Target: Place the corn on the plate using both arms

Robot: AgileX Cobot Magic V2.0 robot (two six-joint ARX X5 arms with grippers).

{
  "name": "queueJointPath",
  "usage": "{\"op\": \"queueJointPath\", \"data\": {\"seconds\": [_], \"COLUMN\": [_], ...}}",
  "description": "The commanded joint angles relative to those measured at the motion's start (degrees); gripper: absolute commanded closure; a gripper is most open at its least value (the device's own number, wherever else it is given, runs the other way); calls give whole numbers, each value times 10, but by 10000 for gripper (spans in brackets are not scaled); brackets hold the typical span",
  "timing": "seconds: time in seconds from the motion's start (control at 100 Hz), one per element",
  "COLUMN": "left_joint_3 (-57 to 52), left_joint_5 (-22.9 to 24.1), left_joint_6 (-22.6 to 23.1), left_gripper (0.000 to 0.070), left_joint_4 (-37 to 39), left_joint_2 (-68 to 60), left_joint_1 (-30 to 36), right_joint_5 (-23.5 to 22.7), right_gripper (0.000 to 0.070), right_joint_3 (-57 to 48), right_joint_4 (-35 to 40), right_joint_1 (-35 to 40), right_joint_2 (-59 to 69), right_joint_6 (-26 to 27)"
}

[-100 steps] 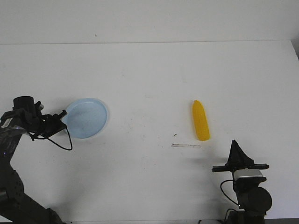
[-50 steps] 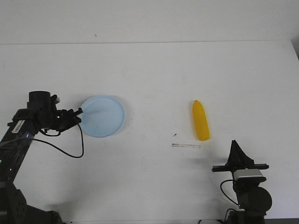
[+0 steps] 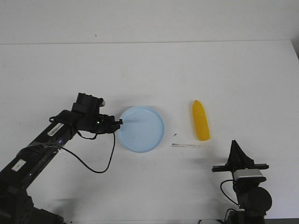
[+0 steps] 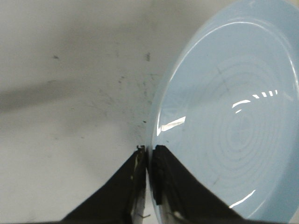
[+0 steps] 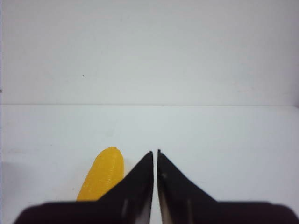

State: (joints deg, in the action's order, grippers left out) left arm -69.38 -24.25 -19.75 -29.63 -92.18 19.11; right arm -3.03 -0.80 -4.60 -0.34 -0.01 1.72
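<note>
The pale blue plate is held up off the white table, left of centre. My left gripper is shut on the plate's left rim; in the left wrist view the jaws pinch the rim of the plate. The yellow corn lies on the table right of the plate, pointed end away from me. My right gripper is shut and empty, near the front edge, below and right of the corn. In the right wrist view the corn lies just beside the shut tips.
A thin dark strip lies on the table between plate and corn, near the corn's blunt end. The left arm's black cable loops over the table below the plate. The table's back edge runs across the far side.
My left gripper has lifted the plate and carried it from the table's left side rightward toward the corn. The right arm and the corn have not moved.
</note>
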Motion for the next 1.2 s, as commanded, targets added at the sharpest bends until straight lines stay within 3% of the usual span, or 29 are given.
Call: {"op": "queueJointPath", "data": {"seconds": [0.0, 0.16, 0.47, 0.62, 0.77, 0.87, 0.92, 1.08, 1.19], "left_joint_3": [-11, -11, -11, -11, -11, -11, -11, -11, -11], "left_joint_5": [-2, -2, 14, 20, 19, 19, 20, 24, 53], "left_joint_6": [-19, -55, -56, -54, -54, -51, -47, -31, -17], "left_gripper": [700, 700, 683, 529, 510, 366, 334, 333, 347], "left_joint_4": [14, 58, 57, 57, 56, 52, 48, 50, 60], "left_joint_2": [-26, -56, -68, -69, -69, -66, -58, -14, 26], "left_joint_1": [11, 30, 41, 41, 42, 42, 42, 31, 18], "right_joint_5": [0, 0, 0, 0, 0, 0, 0, 0, 0], "right_gripper": [687, 687, 687, 687, 687, 687, 687, 687, 687], "right_joint_3": [1, 1, 1, 1, 1, 1, 1, 1, 1], "right_joint_4": [-6, -6, -6, -6, -6, -6, -6, -6, -6], "right_joint_1": [1, 1, 1, 1, 1, 1, 1, 1, 1], "right_joint_2": [1, 1, 1, 1, 1, 1, 1, 1, 1], "right_joint_6": [-1, 0, -1, -1, -1, -1, -1, -1, -1]}}
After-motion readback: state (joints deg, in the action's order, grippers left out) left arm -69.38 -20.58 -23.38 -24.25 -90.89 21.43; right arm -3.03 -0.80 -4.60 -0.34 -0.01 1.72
